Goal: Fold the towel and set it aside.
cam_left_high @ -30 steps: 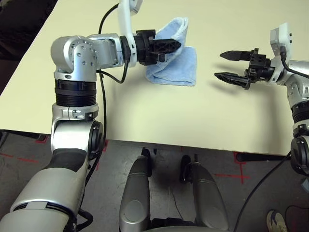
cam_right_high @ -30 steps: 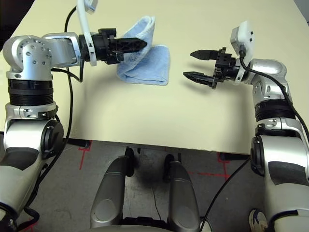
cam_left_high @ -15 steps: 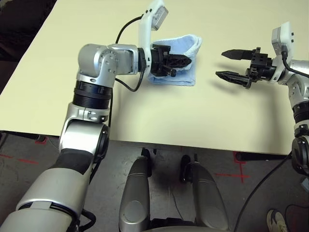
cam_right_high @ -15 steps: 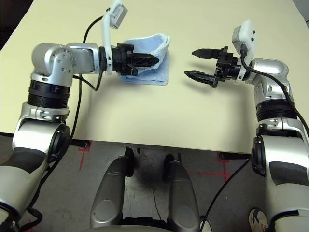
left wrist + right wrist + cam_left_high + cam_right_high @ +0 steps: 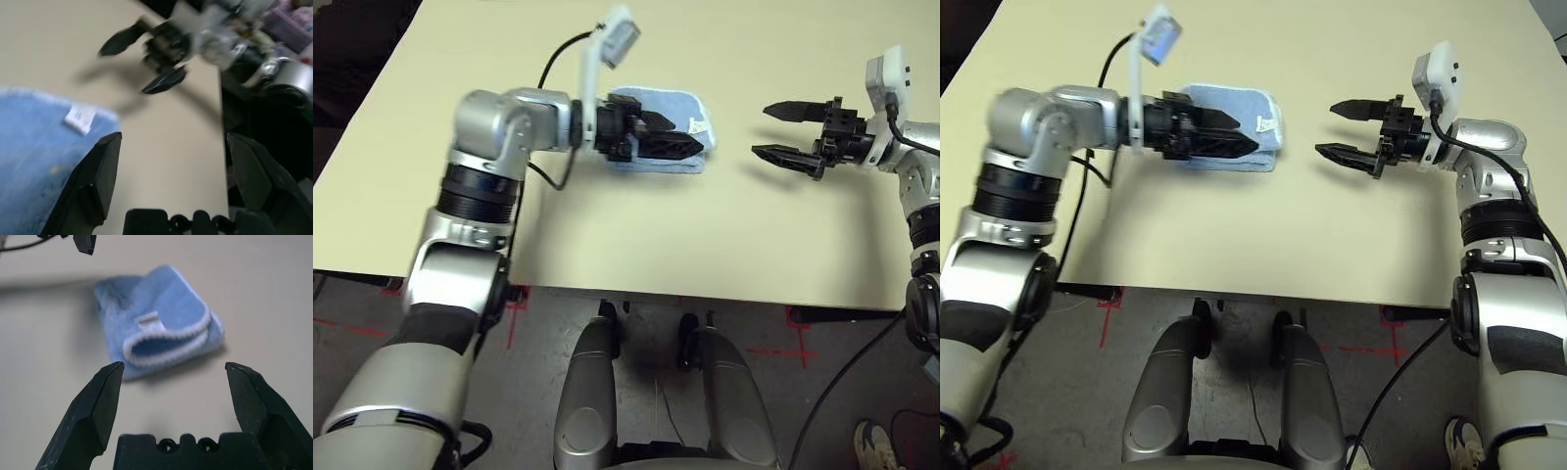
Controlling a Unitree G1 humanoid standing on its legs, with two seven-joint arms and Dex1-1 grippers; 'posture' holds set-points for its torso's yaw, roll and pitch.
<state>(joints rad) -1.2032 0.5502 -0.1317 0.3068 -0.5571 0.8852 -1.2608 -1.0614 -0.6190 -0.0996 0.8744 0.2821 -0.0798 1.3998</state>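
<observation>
The light-blue towel [image 5: 677,106] lies folded flat on the cream table [image 5: 636,225], its white-stitched edges and small white tag [image 5: 150,321] facing my right gripper. My left gripper [image 5: 683,135] hovers open just over the towel's near edge, fingers spread and holding nothing. In the left wrist view the towel [image 5: 34,142] sits beside one finger [image 5: 95,181]. My right gripper [image 5: 761,130] stands open a short way to the right of the towel, pointing at it and apart from it, with the towel [image 5: 156,338] ahead between its fingers.
Bare tabletop stretches around the towel on all sides. The table's front edge [image 5: 656,286] runs close below both arms, with the floor beyond it. A dark area lies past the table's left edge [image 5: 352,108].
My left gripper has opened and let go of the towel's lifted flap. The flap has dropped over, so the towel now lies folded flat. The right gripper has not moved.
</observation>
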